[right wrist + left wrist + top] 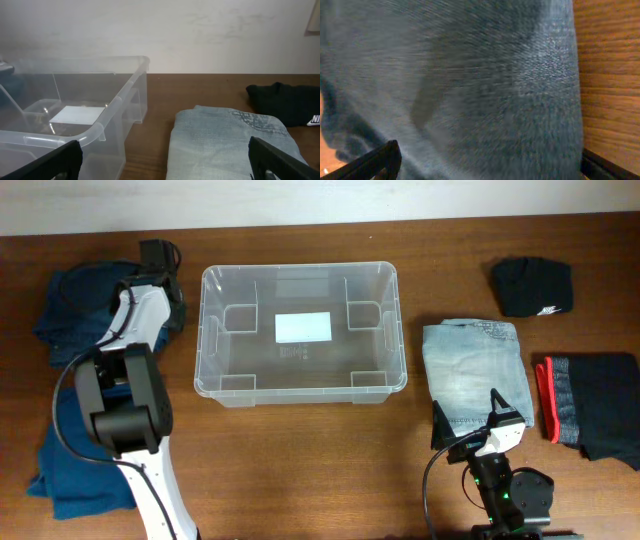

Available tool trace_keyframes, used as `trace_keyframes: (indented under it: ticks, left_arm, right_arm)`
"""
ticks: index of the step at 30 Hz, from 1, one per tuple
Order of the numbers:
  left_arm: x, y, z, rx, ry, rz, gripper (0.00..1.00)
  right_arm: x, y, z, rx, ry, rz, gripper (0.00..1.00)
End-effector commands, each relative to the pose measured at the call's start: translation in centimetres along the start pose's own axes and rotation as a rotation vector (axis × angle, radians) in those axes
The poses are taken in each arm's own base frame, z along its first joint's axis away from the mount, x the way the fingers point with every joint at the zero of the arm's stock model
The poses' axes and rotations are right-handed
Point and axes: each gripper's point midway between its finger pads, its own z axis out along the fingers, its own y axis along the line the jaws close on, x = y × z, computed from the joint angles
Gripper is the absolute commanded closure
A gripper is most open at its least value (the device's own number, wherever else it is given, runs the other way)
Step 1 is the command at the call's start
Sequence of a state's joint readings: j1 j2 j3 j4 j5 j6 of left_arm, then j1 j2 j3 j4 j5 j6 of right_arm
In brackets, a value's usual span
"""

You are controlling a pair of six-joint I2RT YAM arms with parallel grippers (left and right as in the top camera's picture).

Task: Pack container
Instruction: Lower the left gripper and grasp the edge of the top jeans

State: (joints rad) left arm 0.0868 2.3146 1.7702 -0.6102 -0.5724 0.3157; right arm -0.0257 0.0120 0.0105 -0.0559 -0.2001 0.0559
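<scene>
Dark blue cloth (470, 75) fills the left wrist view, close beneath the left gripper (490, 167), whose jaws are spread wide with nothing grasped. The container (300, 269) is set at the middle of the bench (300, 470), towards the far edge, with only its white label (304, 328) seen inside. Blue clothes are heaped along the left edge, partly under the left arm. A narrow strip of bare wood is left between the container's right wall and the folded light jeans (475, 370). The right gripper (470, 420) is held released over the jeans' near edge. A black garment (532, 285) is placed at the far right corner, a red-edged one (590, 405) by the right edge.
</scene>
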Motion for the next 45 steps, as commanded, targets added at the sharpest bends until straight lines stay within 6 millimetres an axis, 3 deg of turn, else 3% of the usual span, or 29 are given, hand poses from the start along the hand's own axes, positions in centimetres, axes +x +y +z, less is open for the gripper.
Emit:
trace_keyframes:
  ticks: [1, 9, 15, 26, 32, 34, 38, 45]
  left_arm:
    - [1.1, -0.2, 1.8, -0.046, 0.048, 0.032, 0.01]
    - [0.9, 1.8, 2.2, -0.145, 0.054, 0.076, 0.01]
    - [1.1, 2.1, 2.3, -0.164, 0.065, 0.111, 0.01]
    - [0.9, -0.6, 3.0, 0.033, 0.019, 0.103, 0.01]
    - [1.0, -0.1, 3.3, 0.028, 0.02, 0.091, 0.01]
    - [1.2, 0.2, 3.5, 0.027, 0.024, 0.085, 0.08]
    - [1.5, 0.6, 3.8, 0.025, 0.032, 0.077, 0.35]
    - [1.4, 0.7, 3.8, 0.023, 0.027, 0.073, 0.73]
  right_arm:
    - [0.2, -0.4, 0.0, 0.017, 0.002, 0.001, 0.01]
    - [0.2, -0.4, 0.0, 0.017, 0.002, 0.001, 0.02]
    - [0.2, -0.4, 0.0, 0.017, 0.002, 0.001, 0.01]
    - [0.2, -0.4, 0.0, 0.017, 0.002, 0.001, 0.02]
    - [0.2, -0.4, 0.0, 0.017, 0.002, 0.001, 0.01]
    - [0.2, -0.4, 0.0, 0.017, 0.002, 0.001, 0.01]
    - [0.2, -0.4, 0.0, 0.017, 0.002, 0.001, 0.01]
    - [0.2, -0.4, 0.0, 0.017, 0.002, 0.001, 0.01]
